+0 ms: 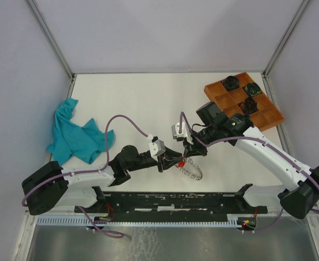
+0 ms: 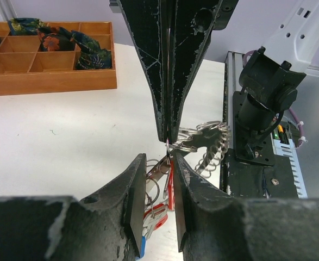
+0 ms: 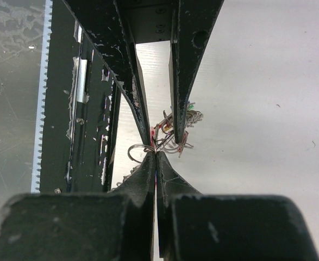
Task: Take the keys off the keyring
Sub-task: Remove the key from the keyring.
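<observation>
The keyring [image 1: 193, 171] is a coil of silver wire hanging in the air above the table. It also shows in the left wrist view [image 2: 213, 149]. My right gripper [image 1: 189, 150] [image 3: 155, 155] is shut on a wire loop at the coil's end, and it also shows in the left wrist view [image 2: 168, 138]. The keys [image 2: 171, 187] hang there in a bunch, with red tags and a blue one. My left gripper [image 1: 174, 161] [image 2: 159, 163] is open. Its fingers straddle the bunch without pressing on it. The bunch [image 3: 187, 117] also shows in the right wrist view.
A wooden compartment tray [image 1: 246, 103] with dark objects in it stands at the back right. A teal cloth [image 1: 75, 136] lies at the left. The black base rail [image 1: 175, 198] runs along the front edge, close to the keyring.
</observation>
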